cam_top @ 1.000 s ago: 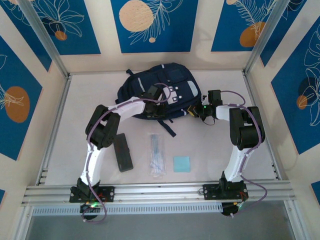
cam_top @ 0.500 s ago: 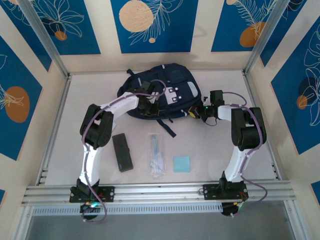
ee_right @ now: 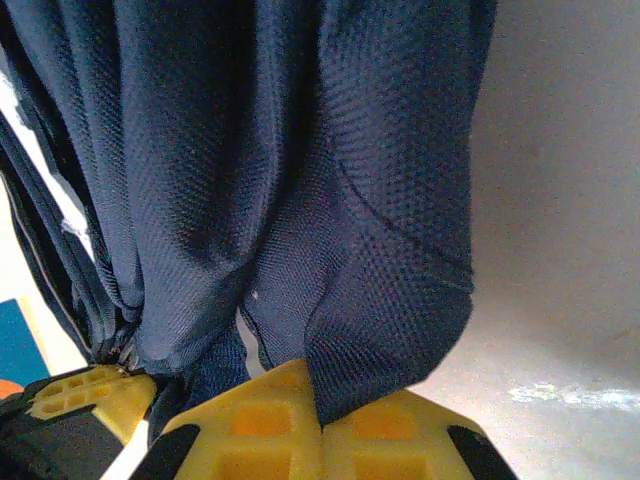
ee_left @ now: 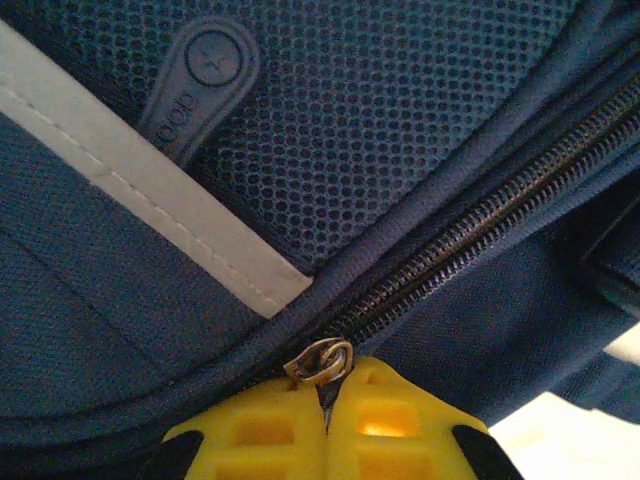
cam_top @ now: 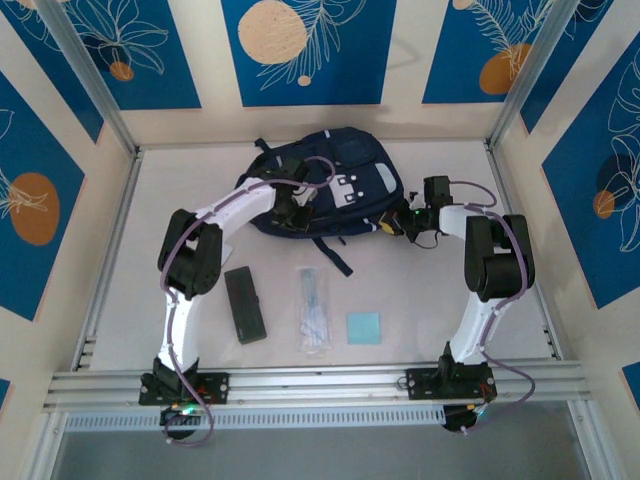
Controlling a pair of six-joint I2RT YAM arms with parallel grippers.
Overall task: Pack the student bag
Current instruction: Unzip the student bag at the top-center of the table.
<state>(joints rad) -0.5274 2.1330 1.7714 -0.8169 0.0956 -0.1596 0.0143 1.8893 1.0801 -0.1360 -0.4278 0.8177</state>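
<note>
Opening the zip is judged to be the step in hand. The student bag (cam_top: 330, 175) is laid flat at the far middle of the surface (cam_top: 180, 200), and the things to be packed are not yet inside it. The left fingers (ee_left: 340, 432) are clenched on the metal zip pull (ee_left: 318, 362), from which the zip teeth (ee_left: 480, 225) run away, apparently meshed. The right fingers (ee_right: 335, 432) are clenched on a fold of navy fabric (ee_right: 390, 300) at the bag's right edge, seemingly as a brace. The next move is judged to call for the pull to be drawn along the zip while the fabric is held taut from the other side. A slip off so small a pull is the likely risk.

The layout is given by the top view: a black case (cam_top: 245, 305), a clear packet (cam_top: 314, 320) and a light blue pad (cam_top: 363, 327) are laid in a row near the arms, well apart from the bag. Both grips are too small to be read there. They are made plain by the wrist views, where the pinched pull and fold are shown close up.
</note>
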